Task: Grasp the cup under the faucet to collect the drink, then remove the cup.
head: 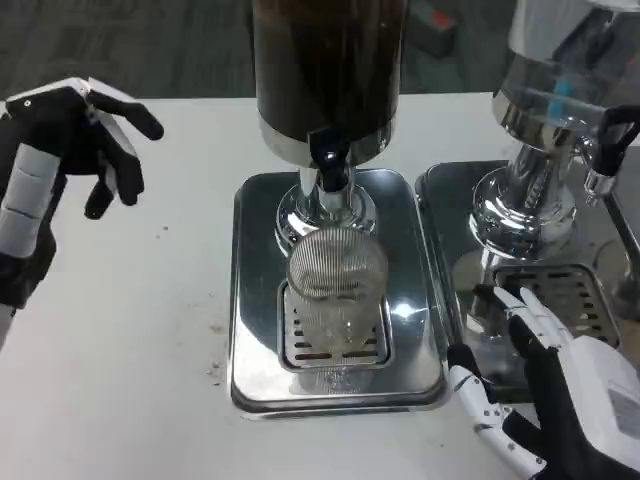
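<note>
Head view showed my left hand (62,150) raised at the far left of the scene, above the white table (130,330), its dark fingers (122,170) loosely curled and apart, holding nothing. It was well apart from the cup (336,292), which lay off to its right. My right hand (560,400) was at the near right, fingers spread and released, resting by the near edge of the right tray (440,220), just right of the cup's tray. The ribbed clear cup stood on the slotted grate (335,345) of the left steel drip tray (250,300), directly beneath the black faucet (328,160) of the dark drink dispenser (325,70). Neither hand touched it. A second, chrome-based dispenser (545,130) stood at the far right.
</note>
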